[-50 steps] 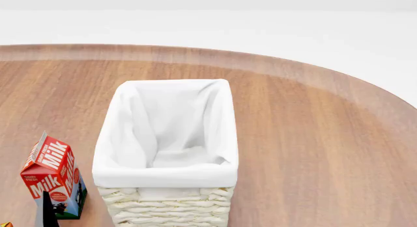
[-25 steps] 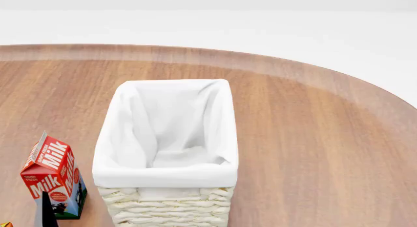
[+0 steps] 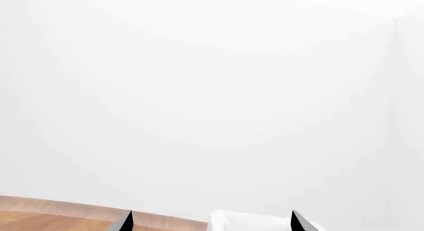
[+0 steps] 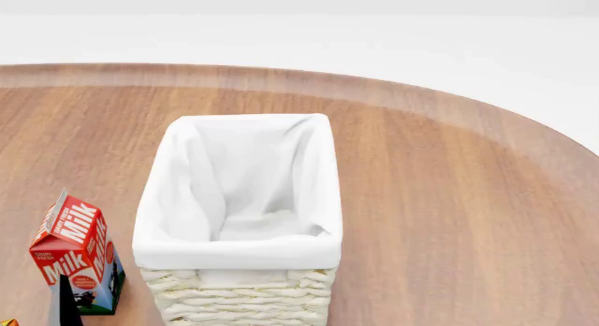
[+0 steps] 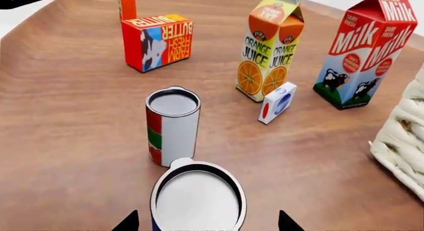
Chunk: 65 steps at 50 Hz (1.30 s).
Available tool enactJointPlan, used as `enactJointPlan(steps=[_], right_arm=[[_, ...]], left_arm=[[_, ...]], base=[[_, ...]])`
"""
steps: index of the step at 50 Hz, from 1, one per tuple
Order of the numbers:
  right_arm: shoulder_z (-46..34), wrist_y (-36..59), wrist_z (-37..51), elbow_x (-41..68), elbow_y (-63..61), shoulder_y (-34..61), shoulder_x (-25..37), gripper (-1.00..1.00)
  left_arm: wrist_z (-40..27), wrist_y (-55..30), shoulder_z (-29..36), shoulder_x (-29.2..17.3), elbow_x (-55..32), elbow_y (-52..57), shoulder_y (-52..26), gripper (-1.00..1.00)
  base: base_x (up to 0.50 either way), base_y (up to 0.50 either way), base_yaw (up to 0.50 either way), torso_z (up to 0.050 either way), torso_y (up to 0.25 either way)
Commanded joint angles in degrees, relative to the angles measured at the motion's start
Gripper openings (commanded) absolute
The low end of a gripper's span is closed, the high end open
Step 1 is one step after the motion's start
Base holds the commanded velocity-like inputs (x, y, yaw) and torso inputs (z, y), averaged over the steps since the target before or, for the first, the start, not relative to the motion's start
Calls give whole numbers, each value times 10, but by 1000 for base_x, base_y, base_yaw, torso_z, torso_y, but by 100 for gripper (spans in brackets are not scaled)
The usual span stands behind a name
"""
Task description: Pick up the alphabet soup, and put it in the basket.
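In the right wrist view the alphabet soup (image 5: pixel 197 198) stands upright, seen from above. Its pale top shows, with a sliver of blue label at its side. My right gripper (image 5: pixel 208 222) is open, one dark fingertip on each side of the can with a gap to each. The basket (image 4: pixel 234 252), cream wicker with a white lining, stands at the middle of the head view and holds nothing. Its wicker corner shows in the right wrist view (image 5: pixel 400 141). My left gripper (image 3: pixel 210 223) is open and empty, facing a white wall above the basket's rim (image 3: pixel 258 222). The soup is out of the head view.
A red, white and green can (image 5: pixel 172 124) stands just beyond the soup. Farther off are an orange juice carton (image 5: pixel 271 47), a milk carton (image 5: pixel 368 49), a butter box (image 5: pixel 159 41) and a small white box (image 5: pixel 278 102). The milk carton (image 4: pixel 77 252) stands left of the basket.
Nothing has clearly changed. The dark fingertip at the lower left edge of the head view has shifted very slightly.
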Motion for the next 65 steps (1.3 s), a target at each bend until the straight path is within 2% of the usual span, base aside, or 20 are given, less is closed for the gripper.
enactJointPlan(steps=[1,40,63,64,65], right_arm=[[-3,10,6,-10,9,7,-6,100],[-31,39,9,-43,44,34,-41,100],[-41,26,21,-63,94,52,-68,100],[-39,19,23,-60,99,52,-70,-100],[-39,18,21,-59,99,52,-69,-100]], left_arm=[[-2,1,2,-1,1,0,0,100],[-7,3,5,-6,0,4,2,100],[-10,5,5,-9,-2,6,2,100],[-10,5,6,-9,-2,6,2,100],[-10,5,6,-9,-2,6,2,100]], base=[[0,0,0,0,0],[0,0,0,0,0],[0,0,0,0,0],[0,0,0,0,0],[0,0,0,0,0]])
